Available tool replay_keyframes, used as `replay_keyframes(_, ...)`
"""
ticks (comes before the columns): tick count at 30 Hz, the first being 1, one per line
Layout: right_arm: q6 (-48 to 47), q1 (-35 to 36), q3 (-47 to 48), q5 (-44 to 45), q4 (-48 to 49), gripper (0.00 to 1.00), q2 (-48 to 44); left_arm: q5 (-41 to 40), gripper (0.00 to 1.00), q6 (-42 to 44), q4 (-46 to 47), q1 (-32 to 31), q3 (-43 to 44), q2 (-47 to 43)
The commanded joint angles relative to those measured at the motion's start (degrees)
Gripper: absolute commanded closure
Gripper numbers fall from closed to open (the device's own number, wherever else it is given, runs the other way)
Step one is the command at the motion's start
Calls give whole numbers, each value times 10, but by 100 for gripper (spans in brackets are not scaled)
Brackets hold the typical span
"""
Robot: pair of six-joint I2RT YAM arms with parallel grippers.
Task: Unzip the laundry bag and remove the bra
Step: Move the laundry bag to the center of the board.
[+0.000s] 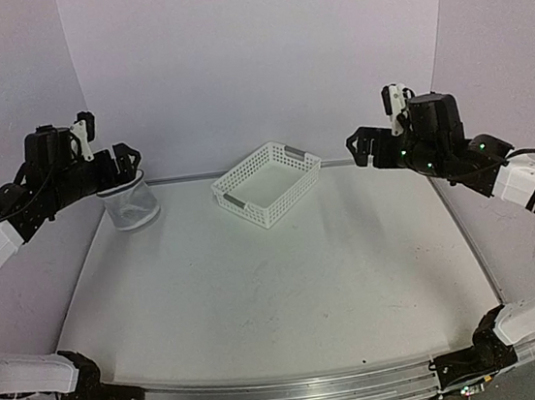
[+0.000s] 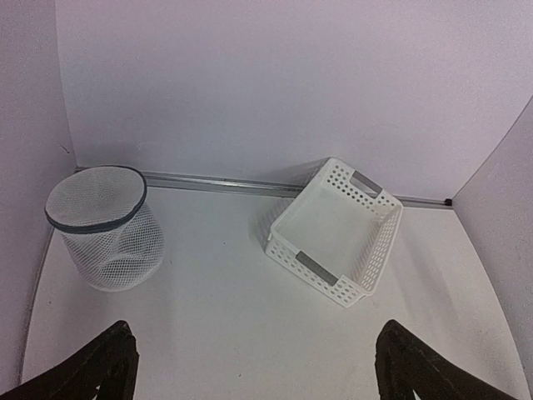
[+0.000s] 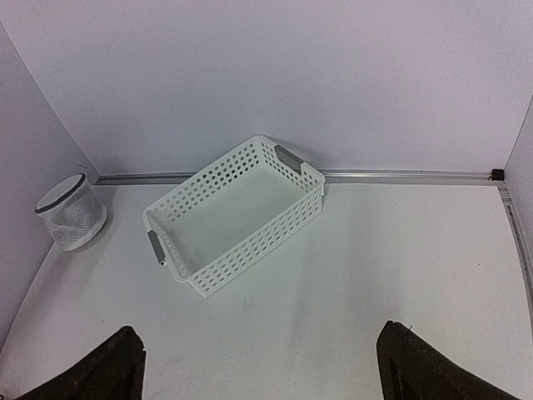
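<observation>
Two arms reach in from the sides, both raised above the counter [image 1: 281,306]. The left end effector [image 2: 254,354] has its fingers spread wide apart with nothing between them. The right end effector [image 3: 258,354] is spread just as wide and also holds nothing.

The laundry bag [image 2: 104,229] stands upright on one round end at the far left of the counter, close to the back wall, with its dark-rimmed face on top. The left end effector is near the bag but not touching it. Only pale mesh folds show through its side, so the bra cannot be made out.

A white perforated basket [image 3: 250,250] sits near the middle of the far edge, turned at an angle and well apart from the bag.
</observation>
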Motion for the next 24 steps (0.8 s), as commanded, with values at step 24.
replay_keyframes(24,-36,3,-106,-45,33,2,-53,-78,1,-165,73,120,14,158)
